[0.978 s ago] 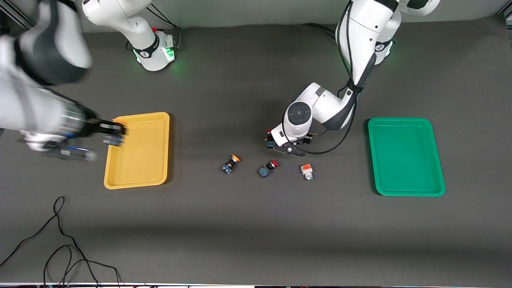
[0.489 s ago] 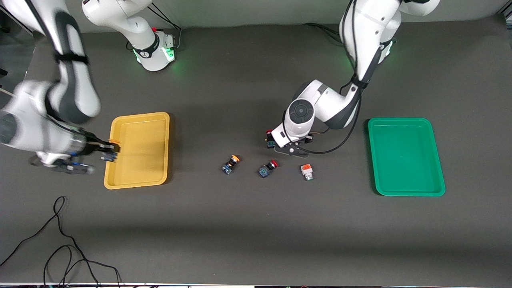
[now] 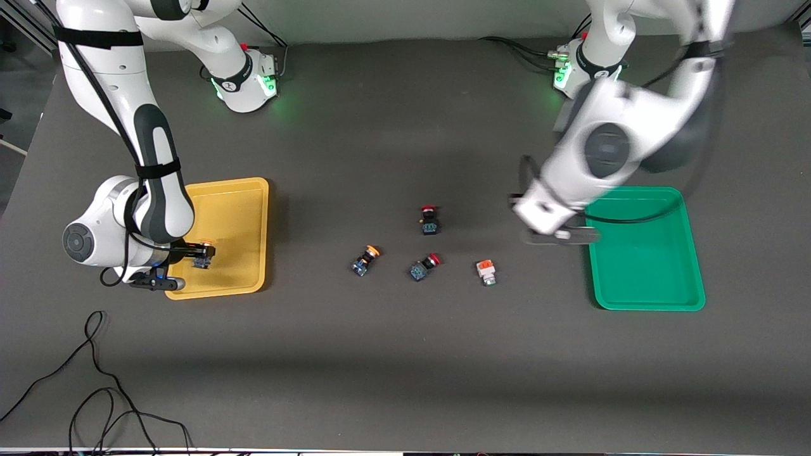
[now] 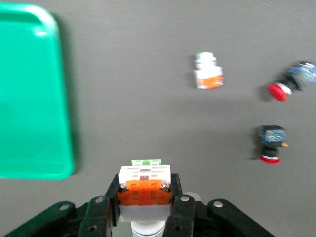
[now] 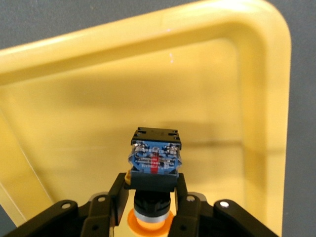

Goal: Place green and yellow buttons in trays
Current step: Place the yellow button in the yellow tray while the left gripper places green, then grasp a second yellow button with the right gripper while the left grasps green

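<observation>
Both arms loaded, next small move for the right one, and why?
Probably open the right pincer: it grips the yellow-capped black-blue push-button low over the shallow yellow plastic tray. The left pincer, clamping a white-grey button with an orange section, is short of the green plastic tray.

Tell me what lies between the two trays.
Front view: four switches between yellow tray and green tray: two red-capped, one yellow-capped, one white-orange.
</observation>
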Motion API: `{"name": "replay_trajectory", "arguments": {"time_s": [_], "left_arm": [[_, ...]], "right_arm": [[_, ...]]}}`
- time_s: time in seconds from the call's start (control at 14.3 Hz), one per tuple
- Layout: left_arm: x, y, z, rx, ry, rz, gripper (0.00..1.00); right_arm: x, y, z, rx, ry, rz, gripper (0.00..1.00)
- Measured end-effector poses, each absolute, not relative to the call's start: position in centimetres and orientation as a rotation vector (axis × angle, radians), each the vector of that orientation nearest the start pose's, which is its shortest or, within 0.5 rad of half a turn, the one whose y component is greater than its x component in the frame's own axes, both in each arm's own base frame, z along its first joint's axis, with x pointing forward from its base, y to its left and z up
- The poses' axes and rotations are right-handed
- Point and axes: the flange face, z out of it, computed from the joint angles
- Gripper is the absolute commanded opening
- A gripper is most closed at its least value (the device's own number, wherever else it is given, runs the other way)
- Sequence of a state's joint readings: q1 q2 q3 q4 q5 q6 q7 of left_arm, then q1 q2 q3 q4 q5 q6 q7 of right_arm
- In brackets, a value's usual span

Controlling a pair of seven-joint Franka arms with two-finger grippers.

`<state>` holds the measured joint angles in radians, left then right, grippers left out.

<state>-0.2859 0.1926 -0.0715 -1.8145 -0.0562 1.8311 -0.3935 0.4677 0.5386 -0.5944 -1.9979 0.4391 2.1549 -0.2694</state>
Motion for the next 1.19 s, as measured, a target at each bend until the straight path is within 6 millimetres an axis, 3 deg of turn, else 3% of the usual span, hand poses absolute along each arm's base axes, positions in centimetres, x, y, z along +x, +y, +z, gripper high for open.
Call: {"name": "replay_trajectory", "arguments": {"time_s": [0.14,0.28,0.42,0.56,0.63,0.77,0.84,0.91,0.98,1.19], "left_arm": [[57.3,-12.3,41.6,-3.113,-0.129,0.332,0.20],[58.3,-4.5,40.1,-3.101,-0.163,0.359,0.20],[58.9,-1.0,36.8,-3.080,-0.166,0.334,0.20],[59.3,-0.3,31.2,-3.081,-0.159,0.284,0.21],[59.2,-0.4,28.1,-3.085,-0.151,0.279,0.23],[58.6,-0.7,22.3,-3.089,-0.138,0.313,0.26],[58.4,-0.8,20.2,-3.090,-0.135,0.333,0.35],[58.3,-0.8,18.8,-3.090,-0.135,0.349,0.57],[58.1,-0.7,17.9,-3.090,-0.136,0.361,0.99],[58.6,-0.5,18.6,-3.088,-0.136,0.350,1.00]], "right_arm": [[58.1,-4.4,22.3,-3.025,0.173,0.341,1.00],[58.9,-1.7,24.9,-2.999,0.182,0.348,1.00],[59.9,3.5,28.7,-2.995,0.240,0.371,1.00],[60.6,11.1,32.1,-3.006,0.323,0.367,1.00],[60.4,15.3,32.9,-3.016,0.356,0.354,1.00],[59.5,22.9,32.3,-3.006,0.409,0.358,1.00],[59.1,25.7,31.2,-2.986,0.434,0.368,1.00],[58.9,27.8,29.6,-2.974,0.462,0.364,1.00],[58.9,29.3,27.9,-2.974,0.500,0.333,1.00],[58.3,32.6,22.2,-2.984,0.595,0.253,1.00]]}}
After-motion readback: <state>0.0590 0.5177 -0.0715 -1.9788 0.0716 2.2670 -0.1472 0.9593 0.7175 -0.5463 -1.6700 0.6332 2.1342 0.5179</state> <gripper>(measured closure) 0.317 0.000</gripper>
